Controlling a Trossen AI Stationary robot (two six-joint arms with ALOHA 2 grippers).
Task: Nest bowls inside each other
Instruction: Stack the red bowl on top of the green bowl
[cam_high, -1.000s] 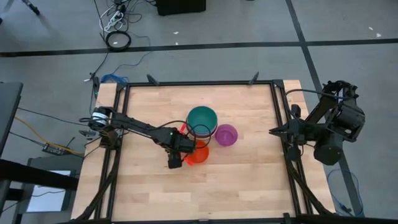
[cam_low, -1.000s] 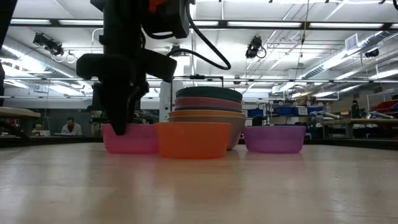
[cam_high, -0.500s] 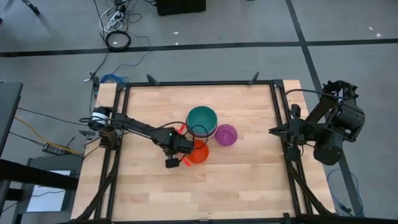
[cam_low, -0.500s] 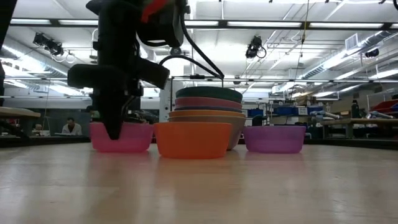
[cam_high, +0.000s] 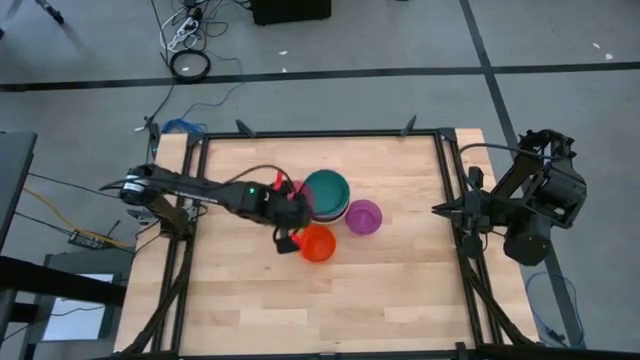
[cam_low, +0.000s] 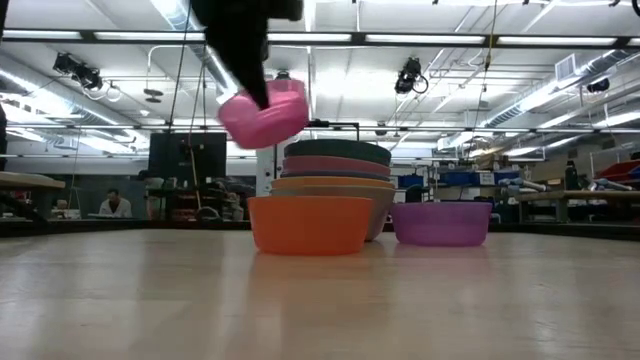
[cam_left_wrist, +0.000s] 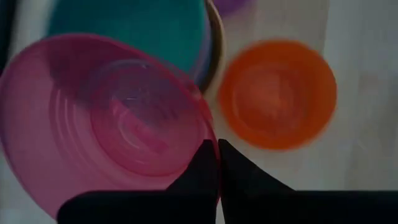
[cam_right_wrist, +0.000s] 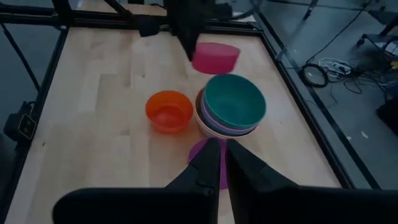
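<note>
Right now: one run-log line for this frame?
left end effector: shut on magenta bowl, lifted beside stack | right end effector: shut, parked at table's right edge | orange bowl, purple bowl: loose

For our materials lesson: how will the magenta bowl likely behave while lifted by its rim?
The magenta bowl hangs tilted from the left hand, pinched at one rim point, so it probably is light and stiff. Held off-centre, it may swing or slip.
</note>
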